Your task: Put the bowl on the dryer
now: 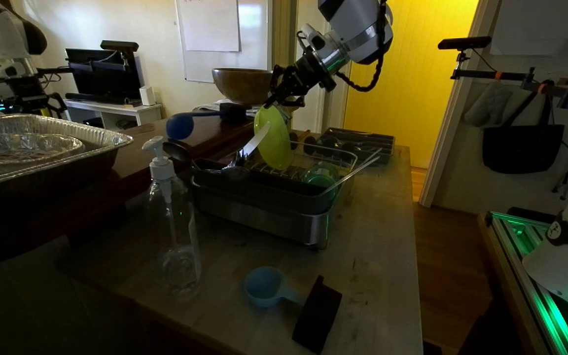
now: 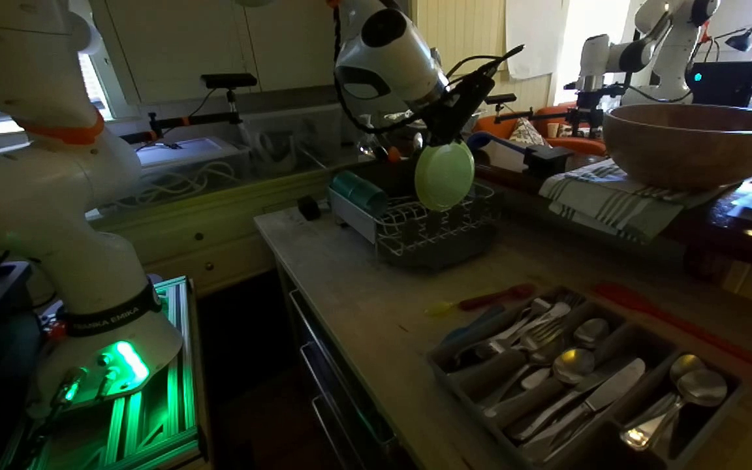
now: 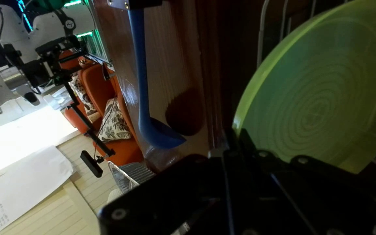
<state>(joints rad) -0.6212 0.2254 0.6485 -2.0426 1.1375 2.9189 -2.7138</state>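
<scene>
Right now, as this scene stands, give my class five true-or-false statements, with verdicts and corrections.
1. The fingers grip the lime-green bowl at its rim. True.
2. The lime-green bowl lies flat. False: it is on edge, over the dish rack.
3. The brown bowl stands on a striped cloth. True.
4. The pump bottle lies on its side. False: the pump bottle stands upright.
5. The blue scoop sits in the dish rack. False: the blue scoop is outside.

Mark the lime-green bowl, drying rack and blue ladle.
Lime-green bowl (image 2: 444,176): in an exterior view, on the broad face toward the camera.
Drying rack (image 1: 264,215): in an exterior view, on the metal side wall of its base.
Blue ladle (image 3: 142,71): in the wrist view, on its handle.
</scene>
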